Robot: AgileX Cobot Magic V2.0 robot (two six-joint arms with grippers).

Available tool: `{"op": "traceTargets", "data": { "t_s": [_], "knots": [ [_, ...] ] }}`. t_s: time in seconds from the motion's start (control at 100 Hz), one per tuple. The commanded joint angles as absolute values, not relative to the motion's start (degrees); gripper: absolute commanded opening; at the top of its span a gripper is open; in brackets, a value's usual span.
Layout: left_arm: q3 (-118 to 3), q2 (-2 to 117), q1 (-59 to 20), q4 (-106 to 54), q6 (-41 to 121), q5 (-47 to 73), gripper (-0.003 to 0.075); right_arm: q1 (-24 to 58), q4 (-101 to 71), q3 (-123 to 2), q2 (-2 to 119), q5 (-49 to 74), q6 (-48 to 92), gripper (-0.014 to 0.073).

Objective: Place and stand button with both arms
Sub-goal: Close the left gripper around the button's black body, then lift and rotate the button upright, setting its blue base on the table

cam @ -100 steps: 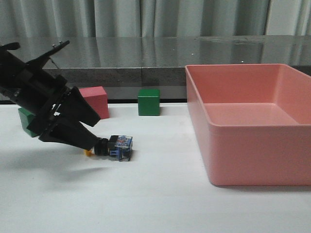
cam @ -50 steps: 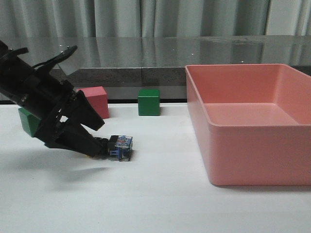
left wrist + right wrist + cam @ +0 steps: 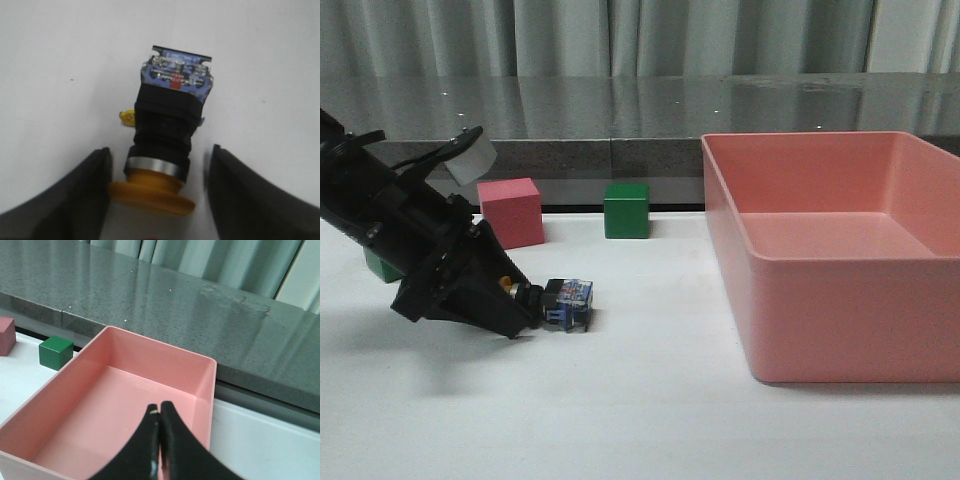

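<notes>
The button (image 3: 565, 302) lies on its side on the white table, left of centre. In the left wrist view its yellow cap (image 3: 152, 194) points toward the camera, with the silver collar, black body (image 3: 165, 122) and blue-clear base (image 3: 177, 75) behind it. My left gripper (image 3: 523, 318) is low on the table and open. In the left wrist view (image 3: 160, 150) its fingers (image 3: 75, 200) stand on either side of the cap, one close against the cap's rim. My right gripper (image 3: 159, 409) is shut and empty above the pink bin (image 3: 165, 360). It does not show in the front view.
The large pink bin (image 3: 820, 330) fills the right side of the table. A red cube (image 3: 511, 211) and a green cube (image 3: 626, 209) stand at the back. Another green cube (image 3: 378, 266) is partly hidden behind my left arm. A grey stone ledge (image 3: 620, 150) runs behind.
My left gripper has dropped lower and pushed forward, so its fingers now flank the button's cap. The button has stayed put. A pale wrist part now shows on the arm.
</notes>
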State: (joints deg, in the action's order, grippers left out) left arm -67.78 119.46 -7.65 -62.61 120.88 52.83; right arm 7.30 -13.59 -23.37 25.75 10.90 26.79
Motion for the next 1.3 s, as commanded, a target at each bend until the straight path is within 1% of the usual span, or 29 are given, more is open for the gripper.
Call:
{"op": "traceTargets", "data": {
  "t_s": [0.0, 0.08, 0.12, 0.26, 0.36, 0.45, 0.52, 0.62, 0.68, 0.82, 0.99, 1.12, 1.29],
  "knots": [
    [-68.6, 116.6, -7.9, -64.9, 120.9, 55.5, 0.0187, 7.1, -14.1, -24.9, 25.8, 6.4, 26.6, -0.0062],
    [-68.6, 116.6, -7.9, -64.9, 120.9, 56.8, 0.0035, 7.1, -14.1, -24.9, 25.8, 6.4, 26.6, -0.0062],
    [-68.9, 116.6, -7.8, -64.9, 120.9, 57.8, -0.0022, 7.1, -14.1, -24.9, 25.8, 6.4, 26.6, -0.0062],
    [-70.9, 115.1, -7.2, -64.5, 120.3, 62.6, -0.002, 7.1, -14.1, -24.9, 25.8, 6.4, 26.6, -0.0062],
    [-73.9, 111.9, -7.1, -59.1, 113.8, 62.7, -0.002, 7.1, -14.1, -24.9, 25.8, 6.4, 26.6, -0.0062],
    [-78.2, 108.0, -8.2, -46.2, 105.0, 62.0, -0.002, 7.1, -14.1, -24.9, 25.8, 6.4, 26.6, -0.0062],
    [-81.9, 105.0, -10.0, -33.6, 94.4, 62.0, -0.002, 7.1, -14.1, -24.9, 25.8, 6.4, 26.6, -0.0062],
    [-86.1, 101.6, -14.9, -13.2, 80.3, 63.0, -0.002, 7.1, -14.1, -24.9, 25.8, 6.4, 26.6, -0.0062],
    [-87.9, 100.8, -17.9, -4.7, 74.4, 63.6, -0.002, 7.1, -14.1, -24.9, 25.8, 6.4, 26.6, -0.0062],
    [-88.5, 101.4, -25.3, 7.7, 64.4, 64.6, -0.002, 7.1, -14.1, -24.9, 25.8, 6.4, 26.6, -0.0062],
    [-88.5, 105.6, -33.5, 25.2, 53.7, 70.6, -0.002, 7.1, -14.1, -24.9, 25.8, 6.4, 26.6, -0.0062],
    [-88.5, 109.3, -36.9, 35.5, 42.9, 71.5, -0.002, 7.1, -14.1, -24.9, 25.8, 6.4, 26.6, -0.0062],
    [-88.5, 112.6, -38.2, 39.6, 36.8, 73.1, -0.002, 7.1, -14.1, -24.9, 25.8, 6.4, 26.6, -0.0062]
  ]
}}
